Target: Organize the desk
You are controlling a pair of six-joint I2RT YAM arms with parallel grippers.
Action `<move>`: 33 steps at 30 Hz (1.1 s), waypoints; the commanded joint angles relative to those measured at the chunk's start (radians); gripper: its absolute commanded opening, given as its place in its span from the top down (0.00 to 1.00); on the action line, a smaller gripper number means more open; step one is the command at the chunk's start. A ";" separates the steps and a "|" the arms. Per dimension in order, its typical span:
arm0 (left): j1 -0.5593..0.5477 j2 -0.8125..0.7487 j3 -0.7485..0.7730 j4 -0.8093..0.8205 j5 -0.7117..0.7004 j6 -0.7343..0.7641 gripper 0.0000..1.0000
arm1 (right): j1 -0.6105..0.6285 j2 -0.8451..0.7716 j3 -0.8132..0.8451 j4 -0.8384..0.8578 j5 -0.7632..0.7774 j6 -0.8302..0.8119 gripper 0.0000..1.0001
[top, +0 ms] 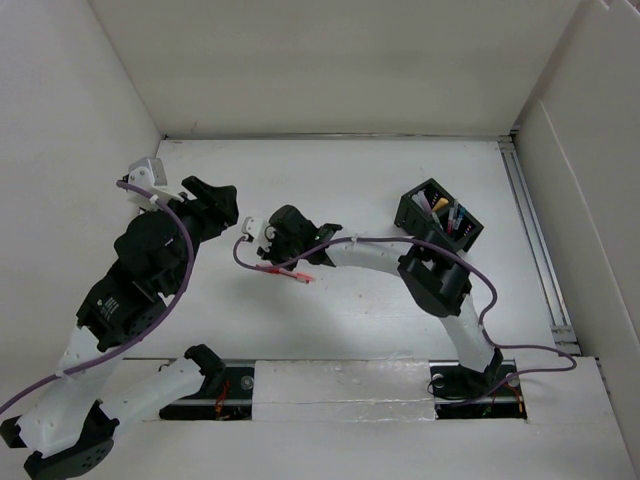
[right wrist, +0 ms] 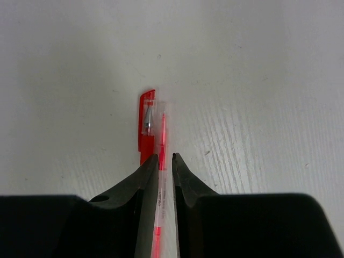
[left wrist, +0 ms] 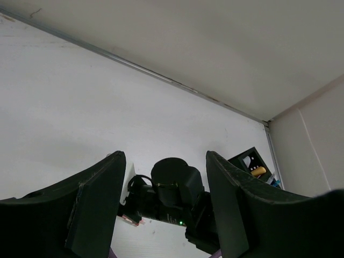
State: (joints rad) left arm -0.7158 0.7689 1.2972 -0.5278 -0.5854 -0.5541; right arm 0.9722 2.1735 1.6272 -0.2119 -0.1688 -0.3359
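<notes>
Right gripper is down on the table, jaws narrowed to a slit around a red pen lying flat. Can't tell if it's actually squeezing it. Left gripper hangs spread and empty over the table's left side. Black pen box sits far right, right arm in the way.

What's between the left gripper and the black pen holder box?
In the top view, the right arm spans that stretch, with the jaws of the right gripper straddling a red pen lying on the desk.
</notes>
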 commanded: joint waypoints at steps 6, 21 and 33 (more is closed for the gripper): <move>0.004 -0.005 -0.007 0.035 -0.008 0.017 0.42 | 0.026 -0.052 -0.033 0.052 -0.009 0.008 0.77; 0.004 -0.003 -0.006 0.040 -0.002 0.019 0.42 | 0.017 -0.014 -0.004 0.025 0.014 0.005 0.78; 0.004 0.004 -0.013 0.058 -0.005 0.028 0.42 | 0.008 0.003 -0.007 0.003 0.017 0.000 0.79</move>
State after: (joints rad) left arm -0.7158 0.7696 1.2903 -0.5137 -0.5842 -0.5465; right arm 0.9878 2.1696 1.5925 -0.2115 -0.1604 -0.3367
